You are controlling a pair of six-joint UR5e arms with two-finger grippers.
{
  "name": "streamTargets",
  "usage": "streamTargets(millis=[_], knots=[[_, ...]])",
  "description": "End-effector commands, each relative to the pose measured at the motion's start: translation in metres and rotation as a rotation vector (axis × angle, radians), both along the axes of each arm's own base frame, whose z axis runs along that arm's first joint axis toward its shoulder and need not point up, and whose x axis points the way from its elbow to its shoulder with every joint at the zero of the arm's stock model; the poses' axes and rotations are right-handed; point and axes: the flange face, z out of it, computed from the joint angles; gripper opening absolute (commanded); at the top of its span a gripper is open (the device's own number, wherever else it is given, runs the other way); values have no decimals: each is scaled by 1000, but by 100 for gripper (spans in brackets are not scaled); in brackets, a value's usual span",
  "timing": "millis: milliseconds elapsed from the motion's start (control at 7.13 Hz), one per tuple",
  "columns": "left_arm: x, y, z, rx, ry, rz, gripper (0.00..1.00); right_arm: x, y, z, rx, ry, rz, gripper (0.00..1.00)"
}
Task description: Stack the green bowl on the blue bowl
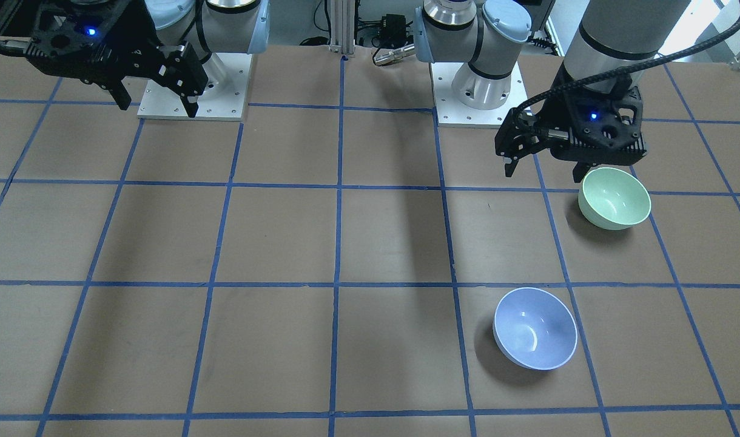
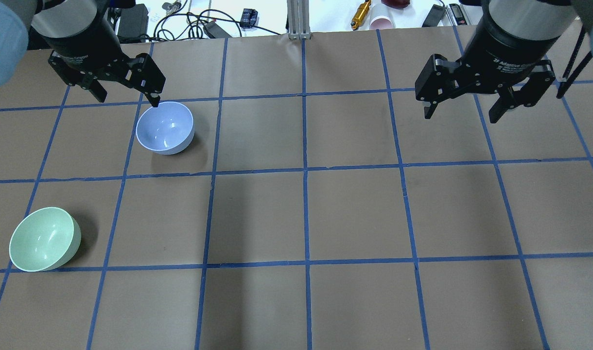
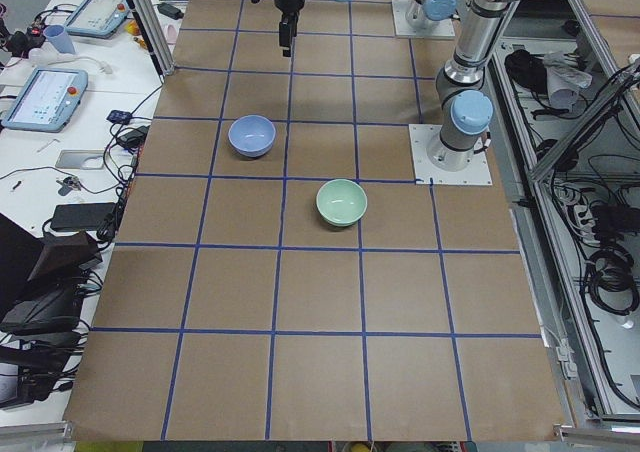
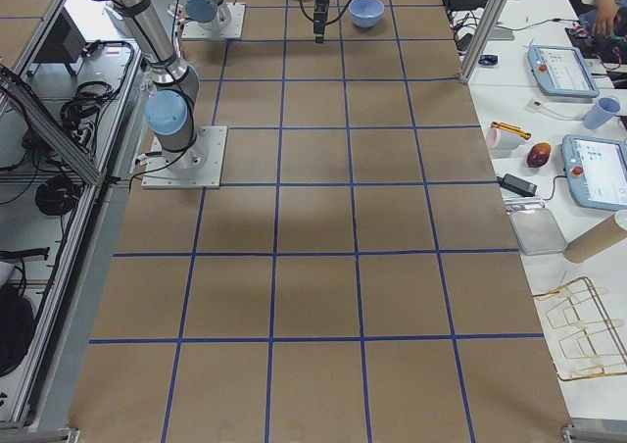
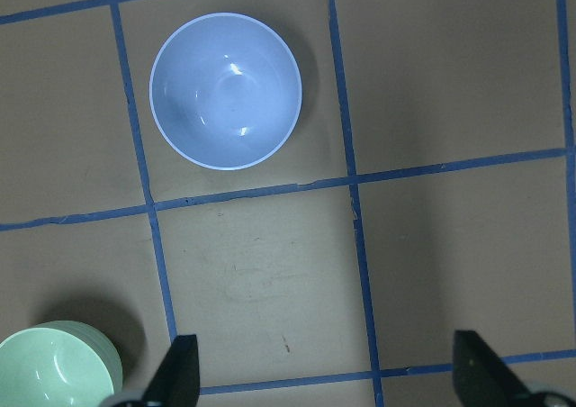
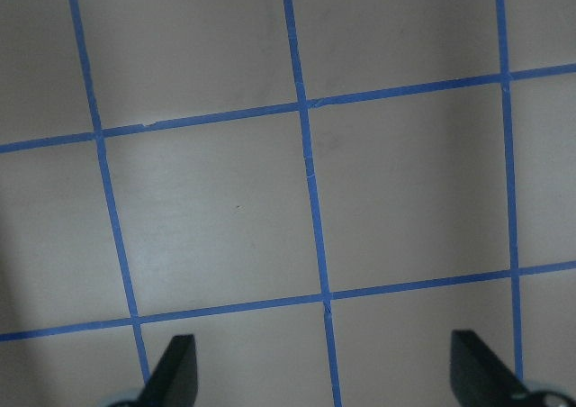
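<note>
The green bowl stands upright on the brown table, near the robot on its left side. It also shows in the front view and at the lower left of the left wrist view. The blue bowl stands upright one tape square farther out, apart from the green one; it also shows in the front view and the left wrist view. My left gripper is open and empty, held high above both bowls. My right gripper is open and empty, high over bare table.
Blue tape lines divide the table into squares. Two white base plates sit at the robot's edge. Cables, a cup and tools lie beyond the far edge. Tablets and a tray lie on the side bench.
</note>
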Motion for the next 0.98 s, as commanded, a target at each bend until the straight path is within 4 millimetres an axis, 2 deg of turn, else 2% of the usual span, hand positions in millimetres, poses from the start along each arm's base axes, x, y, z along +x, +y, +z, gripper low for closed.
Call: streamTargets(millis=[0,140,280,561,841], knots=[[1,0,-2,4,-1,0,100,0,0,0,-1,0,0,100],[9,0,-2,12,-1,8,100,0,0,1,-2,0,0,100],[25,-3,-3,17,-1,35,100,0,0,0,-1,0,0,100],[101,-7,-13,46,9,63,100,0,0,0,1,0,0,100],[162,1,-38,95,21,28,100,0,0,0,1,0,0,100]])
